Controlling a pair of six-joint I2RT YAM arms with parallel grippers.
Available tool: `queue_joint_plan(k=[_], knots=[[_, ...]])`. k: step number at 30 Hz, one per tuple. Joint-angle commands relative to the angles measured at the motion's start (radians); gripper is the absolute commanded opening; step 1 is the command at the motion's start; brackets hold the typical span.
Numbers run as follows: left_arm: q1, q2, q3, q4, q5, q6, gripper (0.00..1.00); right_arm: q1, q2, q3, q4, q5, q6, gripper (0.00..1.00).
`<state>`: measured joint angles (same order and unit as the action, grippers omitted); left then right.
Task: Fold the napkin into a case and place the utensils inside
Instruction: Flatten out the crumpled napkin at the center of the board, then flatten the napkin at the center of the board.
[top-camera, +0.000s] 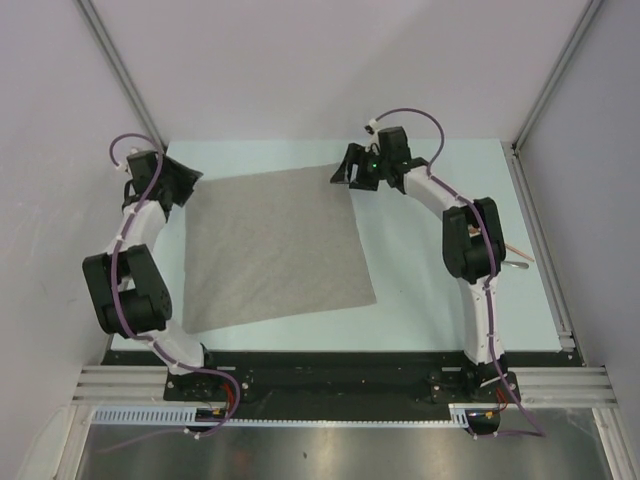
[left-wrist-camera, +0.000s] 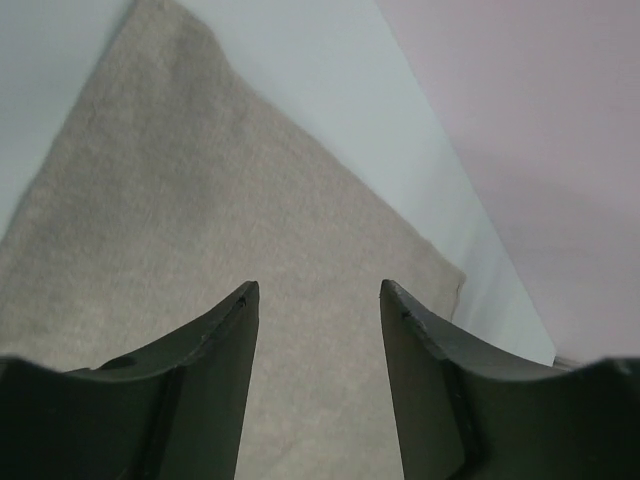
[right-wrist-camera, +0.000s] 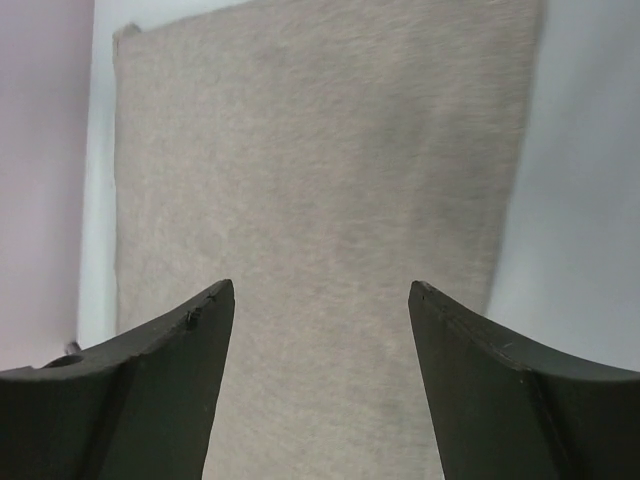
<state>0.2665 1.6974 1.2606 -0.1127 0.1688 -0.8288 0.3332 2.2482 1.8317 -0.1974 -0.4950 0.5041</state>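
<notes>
On the pale table (top-camera: 425, 300), the napkin (top-camera: 272, 245) lies spread flat as one open sheet, slightly skewed and not yet folded. The left gripper (top-camera: 188, 182) sits at its far left corner and the right gripper (top-camera: 348, 172) at its far right corner. Each has its jaws apart with nothing between them, bare cloth showing below. The utensils (top-camera: 516, 260) lie beside the right arm's elbow, well apart from the napkin.
</notes>
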Motion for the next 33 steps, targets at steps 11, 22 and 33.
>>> queue_joint_plan(k=[11,22,33], knots=[[-0.035,0.128,-0.169,-0.172,0.154,0.070,0.54,0.239,-0.165,-0.181,-0.156,0.375,-0.205,0.64],[-0.010,0.338,0.123,-0.398,0.017,0.204,0.57,0.263,-0.266,-0.313,-0.195,0.486,-0.248,0.68],[-0.012,0.186,0.152,-0.499,-0.023,0.255,0.64,0.314,-0.361,-0.311,-0.381,0.656,-0.150,0.95]])
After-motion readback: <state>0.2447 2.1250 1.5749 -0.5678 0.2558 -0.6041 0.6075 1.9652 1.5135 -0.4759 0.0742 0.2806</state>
